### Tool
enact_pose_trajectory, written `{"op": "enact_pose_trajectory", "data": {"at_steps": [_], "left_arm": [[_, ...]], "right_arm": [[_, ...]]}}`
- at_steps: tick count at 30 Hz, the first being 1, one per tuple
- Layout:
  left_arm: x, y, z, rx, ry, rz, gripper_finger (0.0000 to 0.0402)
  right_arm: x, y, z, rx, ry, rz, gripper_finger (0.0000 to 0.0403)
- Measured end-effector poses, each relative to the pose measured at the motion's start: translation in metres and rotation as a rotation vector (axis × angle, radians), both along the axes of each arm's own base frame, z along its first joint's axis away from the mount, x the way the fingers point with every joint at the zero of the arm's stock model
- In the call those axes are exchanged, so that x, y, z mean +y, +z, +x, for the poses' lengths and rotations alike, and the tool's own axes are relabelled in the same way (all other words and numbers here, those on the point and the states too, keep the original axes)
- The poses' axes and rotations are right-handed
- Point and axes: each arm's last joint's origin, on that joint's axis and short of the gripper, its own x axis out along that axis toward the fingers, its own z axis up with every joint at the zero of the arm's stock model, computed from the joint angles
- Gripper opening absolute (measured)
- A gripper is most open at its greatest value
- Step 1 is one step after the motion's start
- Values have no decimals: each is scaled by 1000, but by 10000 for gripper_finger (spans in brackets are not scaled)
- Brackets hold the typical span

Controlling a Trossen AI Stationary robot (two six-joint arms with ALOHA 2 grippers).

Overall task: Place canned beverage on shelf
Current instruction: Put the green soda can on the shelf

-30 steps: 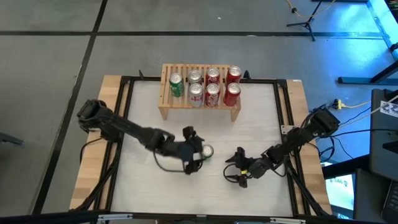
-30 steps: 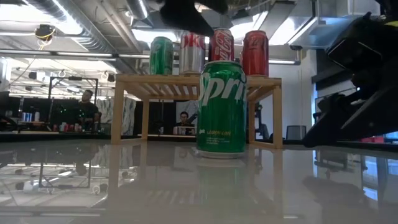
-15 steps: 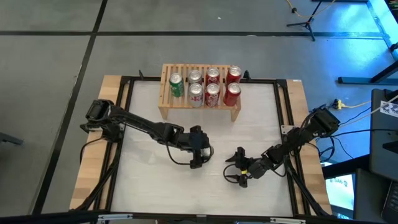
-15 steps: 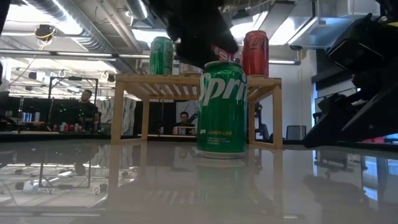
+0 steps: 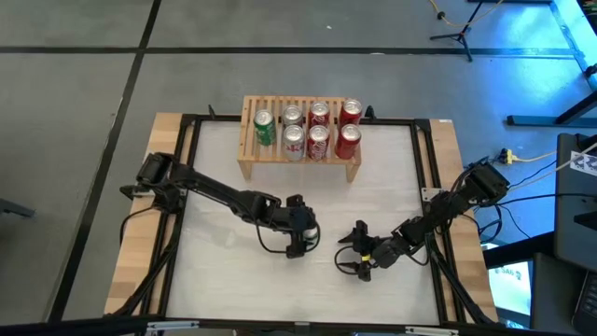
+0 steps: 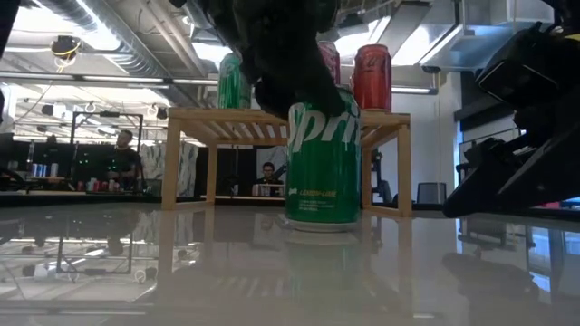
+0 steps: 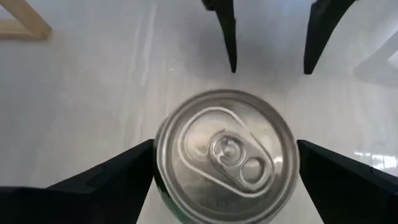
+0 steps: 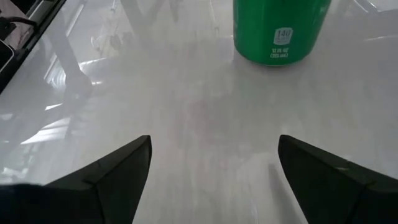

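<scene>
Left end effector (image 7: 224,171) lowered over green can (image 7: 225,155), fingers spread either side, not clenched

Shelf (image 5: 300,149): at 12 o'clock on the table (image 5: 215,280), against the far edge.
Cans on shelf (image 5: 308,129): seven, in two rows, spread from the shelf's 9 o'clock part to its 3 o'clock part.
Loose can (image 6: 323,156): upright near table centre, at 6 o'clock from the shelf.
Left gripper (image 5: 300,229): directly over the loose can, one finger on each side.
Right gripper (image 5: 358,247): at 3 o'clock from the loose can, apart from it.
</scene>
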Motion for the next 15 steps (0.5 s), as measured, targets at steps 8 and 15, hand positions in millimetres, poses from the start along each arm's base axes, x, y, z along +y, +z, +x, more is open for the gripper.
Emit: {"op": "enact_pose_trajectory", "data": {"at_steps": [8, 15], "left_arm": [[0, 1, 0, -4, 5, 11, 336], [2, 1, -1, 5, 4, 11, 279]], "right_arm": [[-1, 0, 0, -4, -13, -8, 344], [-1, 0, 0, -4, -14, -9, 344]]}}
